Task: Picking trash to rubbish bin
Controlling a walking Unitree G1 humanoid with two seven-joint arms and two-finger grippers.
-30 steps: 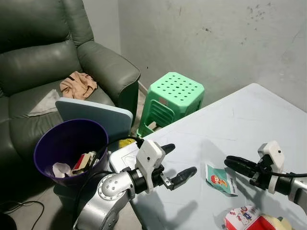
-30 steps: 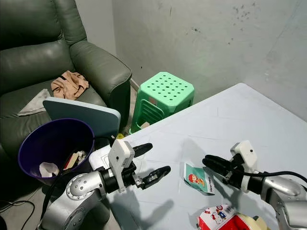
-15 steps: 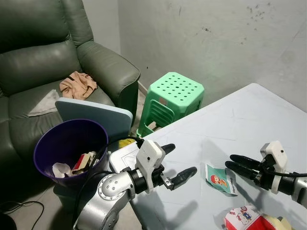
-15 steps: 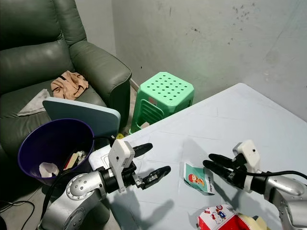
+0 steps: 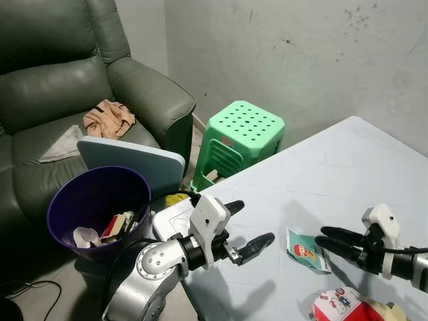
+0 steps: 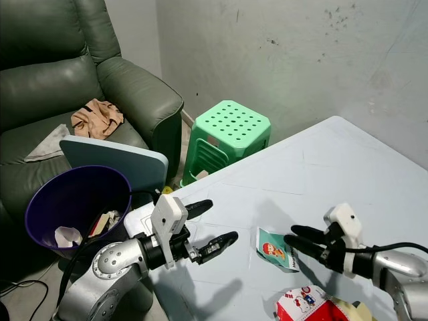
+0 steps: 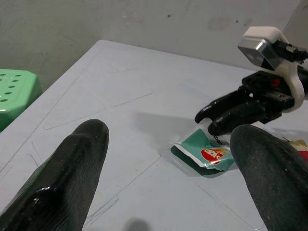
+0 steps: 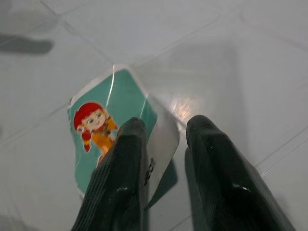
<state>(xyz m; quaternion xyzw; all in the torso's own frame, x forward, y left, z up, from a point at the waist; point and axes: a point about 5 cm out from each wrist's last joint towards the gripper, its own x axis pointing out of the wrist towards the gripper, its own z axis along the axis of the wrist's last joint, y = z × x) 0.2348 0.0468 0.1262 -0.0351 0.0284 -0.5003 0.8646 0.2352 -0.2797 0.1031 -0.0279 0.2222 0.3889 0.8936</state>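
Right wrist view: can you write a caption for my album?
Right gripper closing in on the edge of a teal wrapper lying on the table.

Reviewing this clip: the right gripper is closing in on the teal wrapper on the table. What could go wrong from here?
The teal wrapper lies flat on the table, so the right gripper, its fingers straddling one edge, may slip off or push it away. The purple bin stands on the robot's left beyond the open left gripper, so the carry could drop it.

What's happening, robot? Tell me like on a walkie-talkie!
Right gripper open, fingertips at teal wrapper on the table. Left gripper open, empty. Purple bin at left, nothing blocking.
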